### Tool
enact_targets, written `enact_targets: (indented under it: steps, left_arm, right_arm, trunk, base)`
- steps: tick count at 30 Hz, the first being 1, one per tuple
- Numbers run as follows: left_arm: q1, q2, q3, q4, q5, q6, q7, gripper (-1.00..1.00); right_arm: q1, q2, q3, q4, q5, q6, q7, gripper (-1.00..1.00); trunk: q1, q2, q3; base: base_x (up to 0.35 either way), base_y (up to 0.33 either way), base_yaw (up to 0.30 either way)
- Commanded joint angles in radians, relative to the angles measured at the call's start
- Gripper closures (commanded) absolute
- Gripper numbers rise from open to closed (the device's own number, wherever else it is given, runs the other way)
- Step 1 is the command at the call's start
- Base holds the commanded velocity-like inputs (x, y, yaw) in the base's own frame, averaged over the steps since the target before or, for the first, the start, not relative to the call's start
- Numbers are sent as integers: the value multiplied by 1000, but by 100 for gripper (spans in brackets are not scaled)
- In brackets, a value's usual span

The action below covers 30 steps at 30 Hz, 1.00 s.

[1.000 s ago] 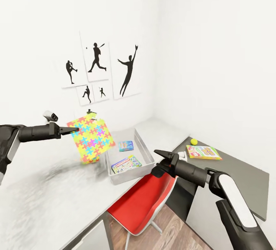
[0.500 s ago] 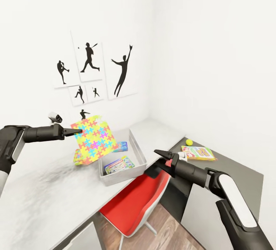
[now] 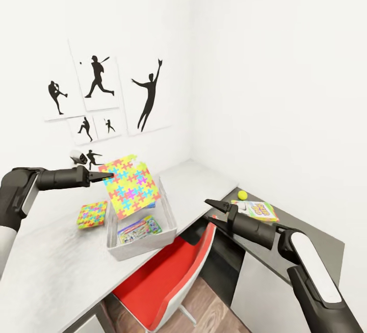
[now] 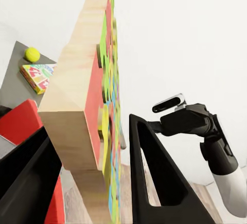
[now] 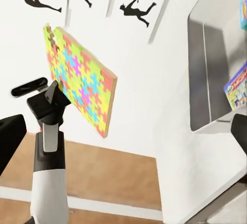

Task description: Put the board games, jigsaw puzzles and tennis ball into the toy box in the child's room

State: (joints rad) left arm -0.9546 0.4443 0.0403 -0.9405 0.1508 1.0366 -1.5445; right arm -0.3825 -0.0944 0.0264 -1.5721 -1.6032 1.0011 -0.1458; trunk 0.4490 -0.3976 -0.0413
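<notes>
One puzzle in hand: my left gripper (image 3: 104, 175) is clamped on the edge of a jigsaw puzzle (image 3: 130, 185), which hangs upright and a little tilted over the far end of the toy box (image 3: 114, 249). I judge it is held by the edge so the mat can drop in flat once let go.
Grip detail: in the left wrist view the puzzle (image 4: 95, 105) stands edge-on between my two fingers (image 4: 159, 183), its pale backing to one side and the coloured face to the other.
Second puzzle: it (image 3: 92, 214) lies flat on the bench (image 3: 46, 272), just beside the toy box on my left, not yet packed.
Toy box contents: a board game (image 3: 138, 228) lies inside on the floor of the box; the held puzzle hides the far part of the box, so I cannot tell what else is in there.
Other toys: a tennis ball (image 3: 242, 195) and a second board game (image 3: 257, 209) rest close together on the dark lower top to my right, well apart from the box.
Left arm: stretched level across the bench, fingers pointing toward the box.
Right arm: forearm raised over the red chair (image 3: 163, 277), right gripper (image 3: 211, 210) spread and empty, pointing toward the box, free for the toys on the right.
</notes>
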Motion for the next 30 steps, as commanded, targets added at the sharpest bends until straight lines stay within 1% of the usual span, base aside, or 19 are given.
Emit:
enact_targets:
  steps: [1, 9, 11, 13, 15, 16, 19, 20, 21, 24, 30]
  left_arm:
    - [-1, 0, 0, 0, 1, 11, 3, 100]
    - [-1, -1, -2, 0, -1, 11, 20, 100]
    - [-1, 0, -21, 0, -12, 11, 38, 100]
    - [-1, 0, -61, 0, -41, 11, 69, 100]
    - [-1, 0, -102, 2, -85, 11, 96, 100]
    - [-1, 0, -116, 3, -107, 11, 103, 100]
    - [-1, 1, -134, 3, -166, 11, 114, 100]
    - [-1, 2, -137, 3, -190, 9, 116, 100]
    - [-1, 2, -139, 3, -204, 8, 117, 100]
    - [-1, 2, -143, 3, -226, 7, 118, 100]
    - [-1, 1, -144, 5, -236, 6, 119, 100]
  right_arm:
    - [-1, -1, 1, -1, -11, 1, -10, -100]
    - [-1, -1, 1, -1, -11, 1, -10, -100]
    - [-1, -1, 0, -1, -11, 1, -9, -100]
    - [-1, -1, 0, -1, -11, 1, -9, -100]
    - [-1, -1, 1, -1, -11, 1, -10, -100]
    - [-1, -1, 1, -1, -11, 1, -10, -100]
    - [-1, -1, 1, -1, -11, 1, -10, -100]
    - [-1, -1, 1, -1, -11, 1, -10, -100]
    - [-1, -1, 1, -1, -11, 1, -10, -100]
    - [-1, -1, 1, -1, -11, 1, -9, -100]
    - [-1, -1, 1, -2, -11, 3, -8, -100]
  trunk:
    - [1, -2, -2]
    - [1, -2, -2]
    - [1, -2, -2]
    - [1, -2, -2]
    - [1, -2, -2]
    - [1, -2, -2]
    - [1, -2, -2]
    - [1, -2, -2]
    - [1, -2, -2]
    - [1, -2, -2]
    - [1, -2, -2]
  base:
    - [155, -238, 0]
    - [120, -204, 0]
    - [26, -51, 0]
    - [11, -21, 0]
    - [4, -9, 0]
    - [2, -4, 0]
    - [1, -2, 0]
    - [0, 0, 0]
    - [0, 0, 0]
    - [0, 0, 0]
    - [0, 0, 0]
